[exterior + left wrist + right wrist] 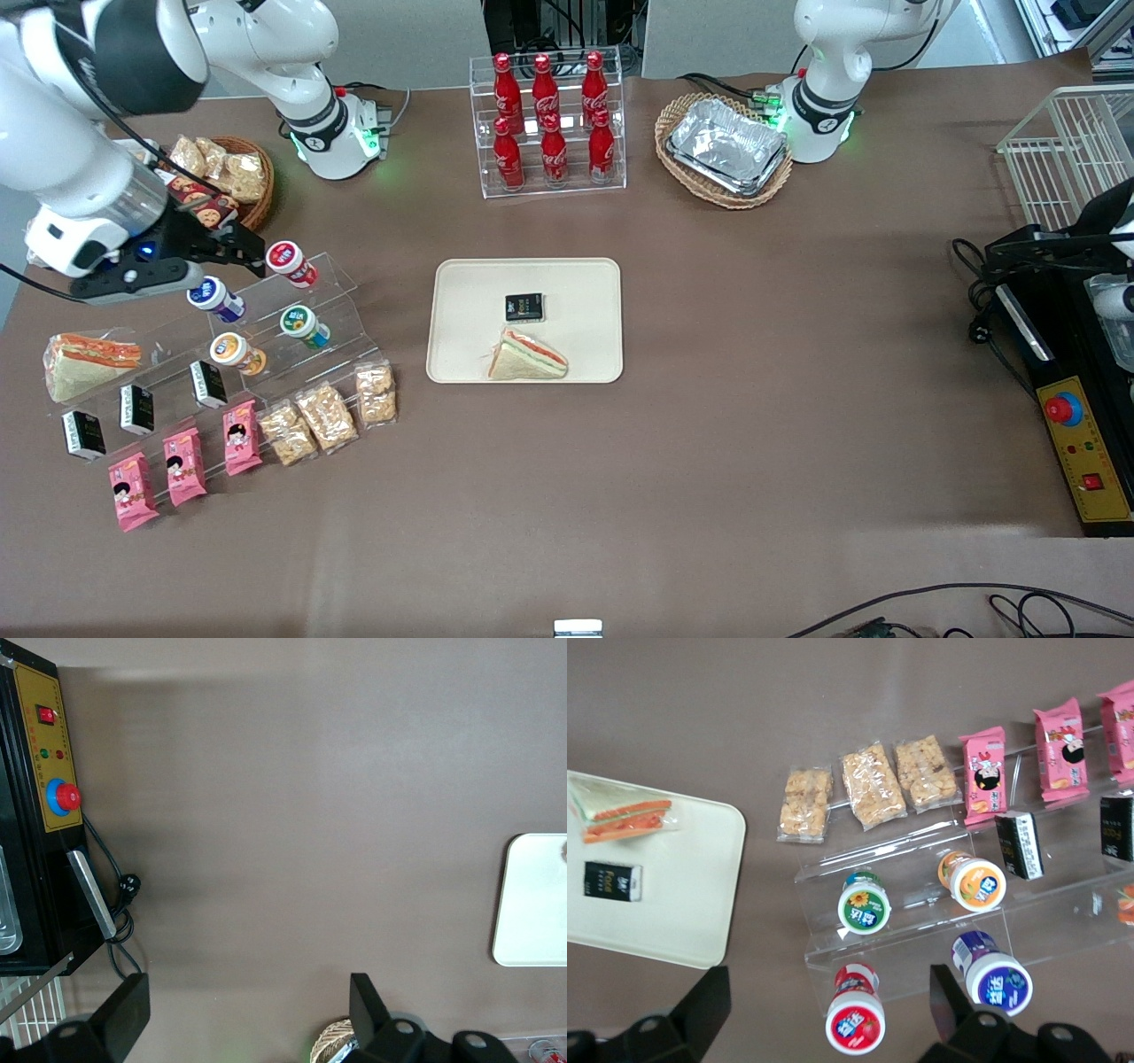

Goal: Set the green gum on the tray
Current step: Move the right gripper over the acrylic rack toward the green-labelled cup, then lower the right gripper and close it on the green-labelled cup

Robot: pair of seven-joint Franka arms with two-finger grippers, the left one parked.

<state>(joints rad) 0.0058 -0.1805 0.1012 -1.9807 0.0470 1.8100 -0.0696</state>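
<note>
The green gum [305, 325] is a small bottle with a green-rimmed white lid, lying on the middle step of a clear acrylic stand [341, 297]. It also shows in the right wrist view [864, 904]. The cream tray [461, 283] lies at the table's middle, holding a sandwich [529, 356] and a black packet [524, 307]; it shows in the right wrist view [673, 904] too. My right gripper [239, 252] is open and empty, hovering over the stand's top step, high above the bottles, farther from the front camera than the green gum. In the wrist view the gripper [828, 1010] has wide-apart fingers.
A blue-lidded bottle [215, 299] and an orange-lidded bottle [236, 353] share the stand. Snack packets [323, 415], pink packs [184, 465] and black cartons [136, 408] lie nearer the camera. A cola rack [547, 124] and a wicker basket of foil trays [725, 149] stand farther back.
</note>
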